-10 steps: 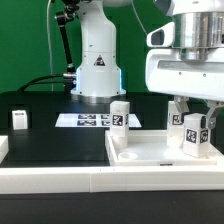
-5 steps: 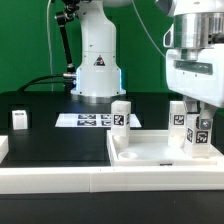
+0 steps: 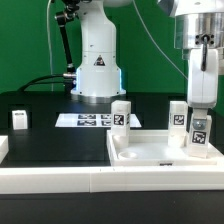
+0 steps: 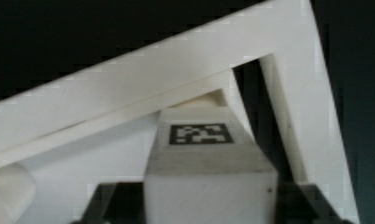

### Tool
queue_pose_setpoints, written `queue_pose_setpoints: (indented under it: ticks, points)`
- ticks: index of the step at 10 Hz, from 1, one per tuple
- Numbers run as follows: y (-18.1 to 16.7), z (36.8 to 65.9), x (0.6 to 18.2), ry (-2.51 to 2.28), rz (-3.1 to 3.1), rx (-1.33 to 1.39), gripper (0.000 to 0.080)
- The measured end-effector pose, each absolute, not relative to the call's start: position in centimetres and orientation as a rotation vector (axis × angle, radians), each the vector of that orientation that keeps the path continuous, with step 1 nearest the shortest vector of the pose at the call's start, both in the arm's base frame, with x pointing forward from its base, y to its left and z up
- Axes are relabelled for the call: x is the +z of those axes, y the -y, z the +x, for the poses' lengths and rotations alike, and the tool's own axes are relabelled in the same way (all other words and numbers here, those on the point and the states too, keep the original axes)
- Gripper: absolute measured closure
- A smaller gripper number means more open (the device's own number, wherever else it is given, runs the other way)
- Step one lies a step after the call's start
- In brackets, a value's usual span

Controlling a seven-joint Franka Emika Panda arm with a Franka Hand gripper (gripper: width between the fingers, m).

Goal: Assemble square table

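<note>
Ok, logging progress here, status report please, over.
Both fingers shut on leg post. Post upright on square top; two other posts stand there. Nothing blocking seen.

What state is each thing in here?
gripper: shut on gripped leg
gripped leg: upright on tabletop
tabletop: lying flat, rim up
corner leg: upright at tabletop's far corner
rear leg: upright behind gripped leg
loose leg: lying on its side, apart from tabletop

A square top [image 3: 140, 152] is seen on the black table [image 3: 50, 140]. One leg post [image 3: 120, 115] and a second leg post [image 3: 177, 114] are stood upright at its far edge. A third leg post [image 3: 199, 138] is clasped by the gripper [image 3: 200, 115]; a fourth leg post [image 3: 19, 120] is seen well apart.
</note>
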State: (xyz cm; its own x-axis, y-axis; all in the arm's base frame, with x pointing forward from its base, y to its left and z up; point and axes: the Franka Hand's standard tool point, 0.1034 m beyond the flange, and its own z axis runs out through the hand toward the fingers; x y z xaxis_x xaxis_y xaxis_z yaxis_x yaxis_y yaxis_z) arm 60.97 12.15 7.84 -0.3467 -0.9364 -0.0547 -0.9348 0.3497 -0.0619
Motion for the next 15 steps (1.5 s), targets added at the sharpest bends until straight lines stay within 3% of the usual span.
queue_pose_setpoints:
  ticks: [4,5,6,9,15]
  points:
    - [-12.17,61.02,7.83,-2.494,-1.764,-0.027,0.0509]
    - [-12.13,61.0,7.82,-2.454,-1.822,-0.028,0.0308]
    - [-11.88,60.82,7.82,-2.39,-1.933,-0.003,0.0203]
    - [-11.7,60.94,8.02,-2.141,-2.225,-0.005,0.0153]
    - [-11.68,61.08,8.06,-1.583,-2.659,-0.041,0.015]
